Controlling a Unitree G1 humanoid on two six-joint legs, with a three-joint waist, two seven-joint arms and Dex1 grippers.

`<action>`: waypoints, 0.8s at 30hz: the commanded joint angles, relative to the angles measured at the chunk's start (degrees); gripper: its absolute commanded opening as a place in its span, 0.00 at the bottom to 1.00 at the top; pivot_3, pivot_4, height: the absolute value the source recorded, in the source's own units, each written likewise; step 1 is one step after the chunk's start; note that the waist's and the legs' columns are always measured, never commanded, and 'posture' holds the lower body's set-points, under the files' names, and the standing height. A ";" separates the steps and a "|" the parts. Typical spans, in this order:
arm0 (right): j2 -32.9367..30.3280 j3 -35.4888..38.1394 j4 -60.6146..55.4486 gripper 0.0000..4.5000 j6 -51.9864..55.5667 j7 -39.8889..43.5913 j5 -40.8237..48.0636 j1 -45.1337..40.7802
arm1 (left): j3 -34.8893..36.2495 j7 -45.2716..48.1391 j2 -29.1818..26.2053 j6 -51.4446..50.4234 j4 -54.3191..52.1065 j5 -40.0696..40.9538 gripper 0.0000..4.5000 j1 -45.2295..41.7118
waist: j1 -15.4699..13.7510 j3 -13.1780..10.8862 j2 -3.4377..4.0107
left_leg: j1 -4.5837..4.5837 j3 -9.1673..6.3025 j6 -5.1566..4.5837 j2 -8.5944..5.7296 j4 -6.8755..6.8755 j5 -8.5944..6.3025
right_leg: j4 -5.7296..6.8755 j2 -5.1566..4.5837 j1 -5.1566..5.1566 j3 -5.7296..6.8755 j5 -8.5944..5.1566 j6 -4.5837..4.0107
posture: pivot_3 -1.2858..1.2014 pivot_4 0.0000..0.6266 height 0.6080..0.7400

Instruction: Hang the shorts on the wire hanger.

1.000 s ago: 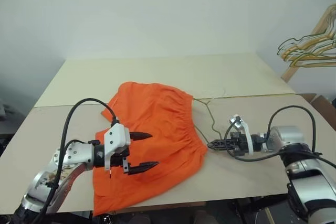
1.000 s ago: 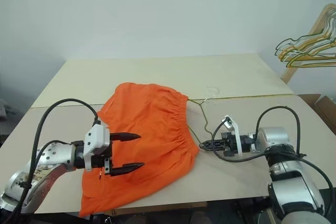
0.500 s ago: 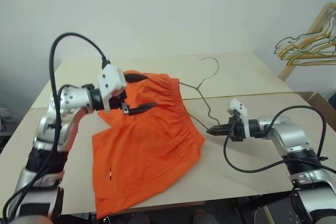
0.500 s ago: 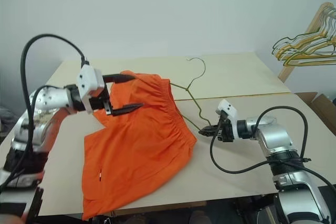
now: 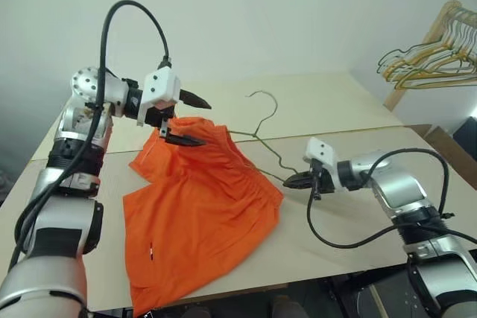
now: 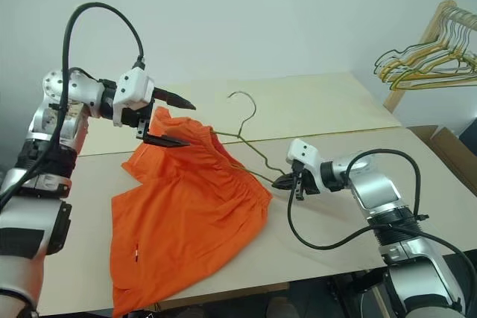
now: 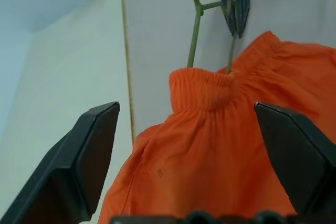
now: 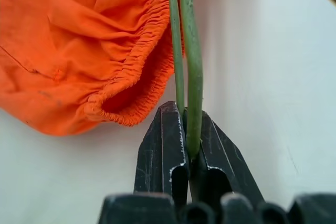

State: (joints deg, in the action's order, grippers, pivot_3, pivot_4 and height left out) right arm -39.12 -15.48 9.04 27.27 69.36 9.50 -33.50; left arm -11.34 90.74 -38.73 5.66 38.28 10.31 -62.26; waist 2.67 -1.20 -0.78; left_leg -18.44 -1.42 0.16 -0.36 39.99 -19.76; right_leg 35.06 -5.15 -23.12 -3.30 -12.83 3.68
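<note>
The right gripper [image 6: 284,182], jaws clamped on the thin olive-green wire hanger [image 6: 250,143], props it threaded into the bright orange fabric shorts [image 5: 201,199] mid-table, probably so the left gripper [image 5: 194,120], jaws apart above the far waistband, can grasp it.

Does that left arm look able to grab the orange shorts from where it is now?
Probably yes. The left gripper hangs open just above the raised waistband of the shorts, with nothing between them. The wire hanger, held by the right gripper, runs into the fabric alongside.
</note>
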 commanded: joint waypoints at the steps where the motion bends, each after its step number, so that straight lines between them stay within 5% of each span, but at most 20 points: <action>1: 0.08 -0.01 -2.73 0.00 -2.84 -0.59 -1.45 -1.99 | -1.50 1.25 1.10 2.86 4.92 -1.70 0.99 -4.09 | 0.01 0.00 0.00 | 0.00 -0.01 0.00 0.00 0.02 0.00 | 0.00 0.00 0.00 0.00 0.00 0.00 | 0.51 0.00 1.00; 11: 0.40 -0.28 -3.44 0.00 -2.87 -0.76 -2.48 -2.65 | -16.23 1.76 -0.75 3.51 10.35 1.94 0.99 -7.75 | 0.60 -0.01 0.00 | -0.02 -0.04 -0.43 0.02 0.07 -0.24 | 0.12 0.01 -0.05 -0.02 0.01 0.01 | 0.51 0.00 1.00; 15: 0.15 -0.56 -3.60 0.00 -2.99 -1.01 -3.13 -2.82 | -19.07 1.76 -0.80 3.37 11.32 3.51 0.80 -8.45 | 1.10 -0.01 0.00 | -0.02 -0.06 -0.45 0.02 0.10 -0.25 | 0.13 0.00 -0.06 -0.02 0.01 0.01 | 0.51 0.00 1.00; 24: 0.82 -0.76 -4.43 0.00 -5.76 -2.85 -5.16 -2.51 | -21.43 1.76 -0.04 6.76 14.03 1.66 0.12 -9.23 | 1.36 -0.01 0.00 | -0.02 -0.05 -0.52 0.02 0.16 -0.29 | 0.12 0.01 -0.06 -0.02 0.01 0.02 | 0.50 0.00 1.00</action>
State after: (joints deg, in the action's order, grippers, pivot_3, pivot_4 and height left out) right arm -38.52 -17.24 6.98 23.17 67.25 4.35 -34.97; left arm -32.70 92.28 -38.58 11.56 52.34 11.54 -69.14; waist 4.03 -1.21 -0.78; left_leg -18.46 -1.48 -0.37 -0.33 40.15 -20.06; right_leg 35.19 -5.14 -23.18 -3.32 -12.82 3.69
